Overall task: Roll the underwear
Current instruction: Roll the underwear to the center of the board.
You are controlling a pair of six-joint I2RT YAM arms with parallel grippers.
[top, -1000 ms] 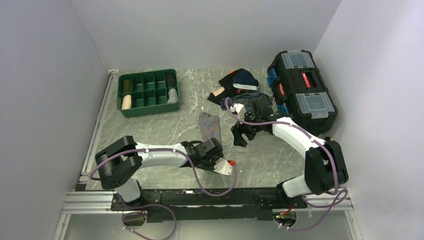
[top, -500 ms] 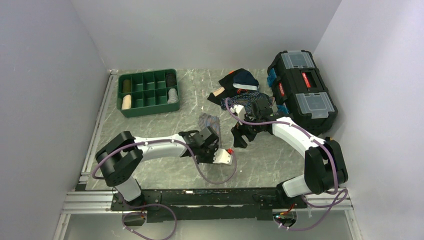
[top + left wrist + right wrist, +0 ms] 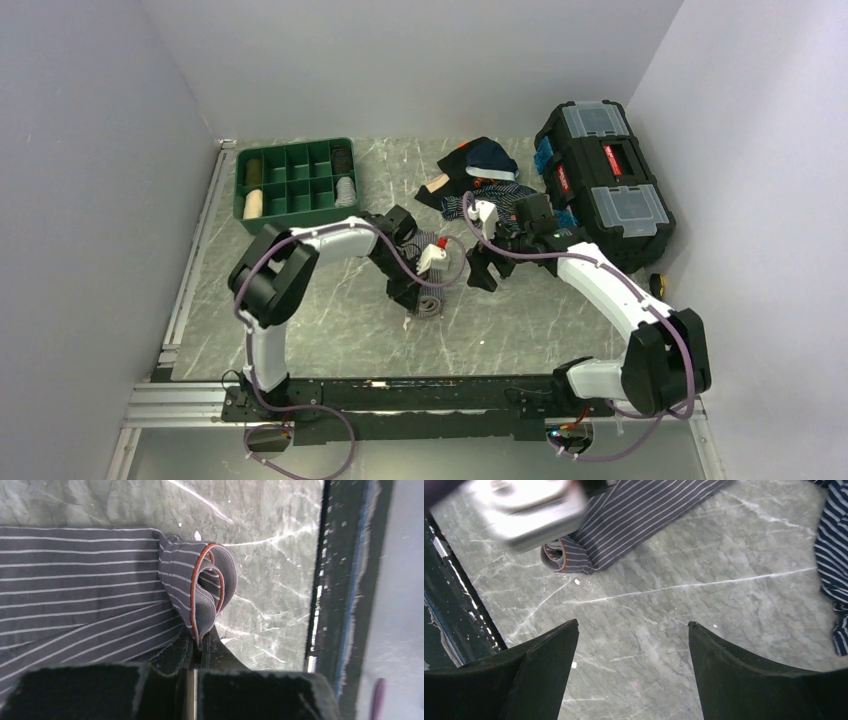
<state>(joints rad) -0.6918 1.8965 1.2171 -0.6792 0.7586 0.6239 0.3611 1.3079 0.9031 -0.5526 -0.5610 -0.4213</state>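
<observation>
The underwear [image 3: 431,304] is grey cloth with thin light pinstripes and an orange-edged waistband, lying on the marble table. In the left wrist view it [image 3: 75,580] lies flat to the left, and its end [image 3: 212,577] is curled into a loose loop. My left gripper [image 3: 416,292] is shut on that curled edge, its fingers [image 3: 220,652] pinching the waistband. My right gripper [image 3: 481,274] is open and empty above bare table just right of the underwear. The right wrist view shows its gripper [image 3: 633,625] wide apart and the underwear [image 3: 639,515] beyond it.
A green compartment tray [image 3: 296,185] stands at the back left. A black toolbox [image 3: 603,180] stands at the back right. A pile of dark garments [image 3: 480,168] lies beside it, and a navy striped one [image 3: 834,555] reaches near my right gripper.
My left gripper turned over the underwear, hardly shifting its place, and shut on its near end, which is now curled. My right gripper stayed nearly still.
</observation>
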